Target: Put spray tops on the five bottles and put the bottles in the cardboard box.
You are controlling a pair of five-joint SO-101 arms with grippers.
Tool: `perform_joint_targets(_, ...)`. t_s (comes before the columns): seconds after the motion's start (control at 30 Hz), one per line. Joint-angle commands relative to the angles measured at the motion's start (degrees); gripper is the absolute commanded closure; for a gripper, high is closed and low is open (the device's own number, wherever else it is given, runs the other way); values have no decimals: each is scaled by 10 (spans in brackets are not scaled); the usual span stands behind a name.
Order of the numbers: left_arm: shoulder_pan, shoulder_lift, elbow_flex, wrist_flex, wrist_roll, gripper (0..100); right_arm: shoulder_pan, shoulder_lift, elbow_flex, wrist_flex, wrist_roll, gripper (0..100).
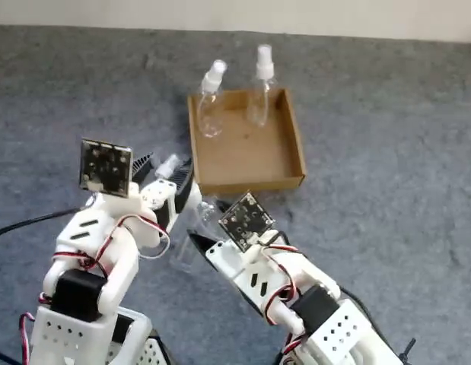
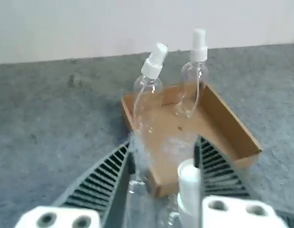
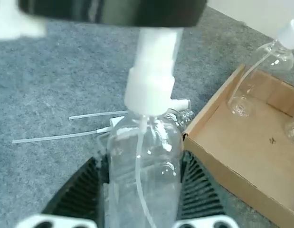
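Fingers of the right gripper clenched on the body of a clear bottle, holding it upright over the carpet, just in front of the cardboard box; the side grasp keeps the neck steady and free for capping. Spray top seated on that neck, its thin tube hanging inside the bottle. Left gripper directly above, jaws spread, the top's head against one jaw rather than pinched between both; whether the top is screwed fully home cannot be told. Leaning capped bottle and upright capped bottle stand at the far wall of the box, which leaves its floor free for the rest. Loose spray tops lie on the carpet near the box's front wall, apparently kept within reach for later bottles. Judged stage: third bottle being capped, not yet boxed
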Motion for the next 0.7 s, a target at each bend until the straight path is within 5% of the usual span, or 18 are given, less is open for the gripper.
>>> perform_joint_targets(0.0, 16, 0, -5, 8, 2, 808, 0, -11, -15, -15, -4, 995)
perform_joint_targets(0.33, -118, -1, -116, 104, -21, 803, 81, -7, -31, -14, -4, 995)
perform_joint_targets(0.67, -107, -87, 6, 114, -23, 803, 87, 197, -238, -14, -4, 995)
